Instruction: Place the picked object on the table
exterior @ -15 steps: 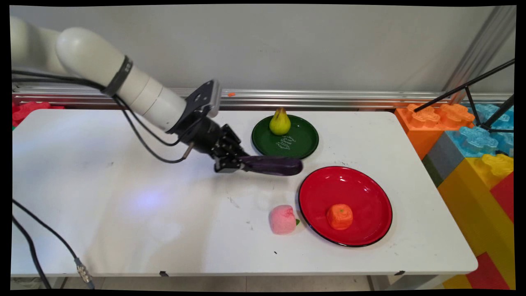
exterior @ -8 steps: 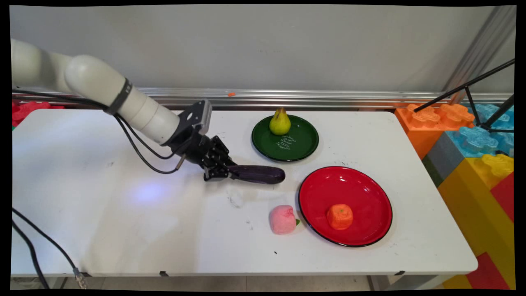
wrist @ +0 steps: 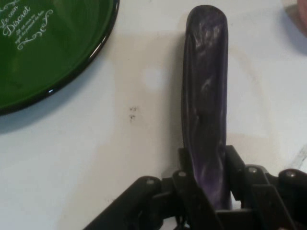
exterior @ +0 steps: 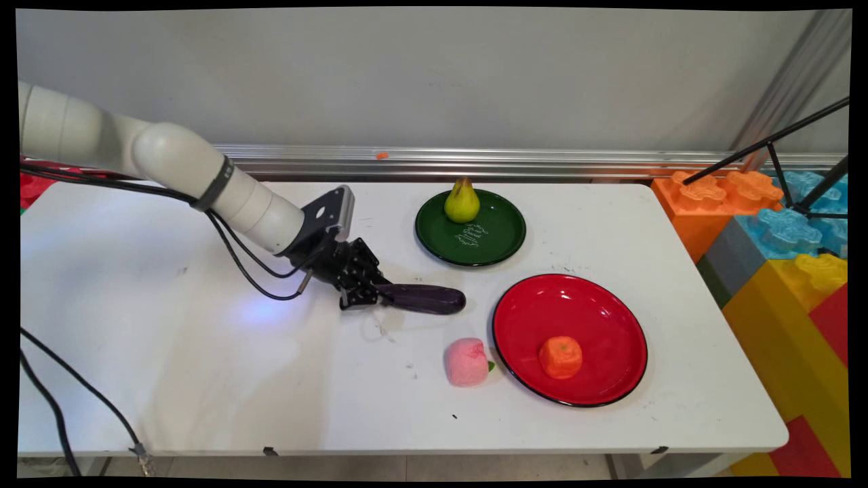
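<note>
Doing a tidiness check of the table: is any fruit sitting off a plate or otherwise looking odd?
Yes. The pink peach sits on the bare table, just left of the red plate that holds the orange. The purple eggplant is off any plate too, clamped in the gripper. The pear stands on the green plate.

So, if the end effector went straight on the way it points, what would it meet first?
Probably the bare table top: the end effector holds the eggplant, pointing mostly down just above it; depth is unclear.
</note>
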Controlling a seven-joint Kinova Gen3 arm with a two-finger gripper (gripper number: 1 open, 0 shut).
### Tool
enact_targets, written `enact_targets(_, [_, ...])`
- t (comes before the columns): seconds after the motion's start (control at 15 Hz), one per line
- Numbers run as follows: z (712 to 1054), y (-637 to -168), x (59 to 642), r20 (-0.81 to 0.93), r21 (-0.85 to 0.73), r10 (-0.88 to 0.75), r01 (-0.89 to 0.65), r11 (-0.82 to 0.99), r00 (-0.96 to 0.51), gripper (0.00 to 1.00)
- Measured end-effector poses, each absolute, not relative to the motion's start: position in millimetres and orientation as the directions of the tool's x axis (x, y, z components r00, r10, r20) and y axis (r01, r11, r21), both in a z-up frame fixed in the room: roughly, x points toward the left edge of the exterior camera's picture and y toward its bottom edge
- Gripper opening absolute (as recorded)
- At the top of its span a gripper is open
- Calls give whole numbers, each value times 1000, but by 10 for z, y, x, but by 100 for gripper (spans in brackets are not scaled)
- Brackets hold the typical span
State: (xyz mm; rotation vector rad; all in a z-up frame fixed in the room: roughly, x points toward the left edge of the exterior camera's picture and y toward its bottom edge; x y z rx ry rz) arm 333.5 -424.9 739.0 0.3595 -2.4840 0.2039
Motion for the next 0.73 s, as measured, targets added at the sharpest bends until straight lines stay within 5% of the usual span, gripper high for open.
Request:
enact_targets(0.2, [7324,-4254,3341,598,-66,-201,-297,952,-776,0])
enact_targets(0.27, [7315,-4255,3342,599,-67,-199,-296,953,-776,100])
enact_targets(0.73, [7398,-4236,3311,613,-71,-187,-289,955,-768,100])
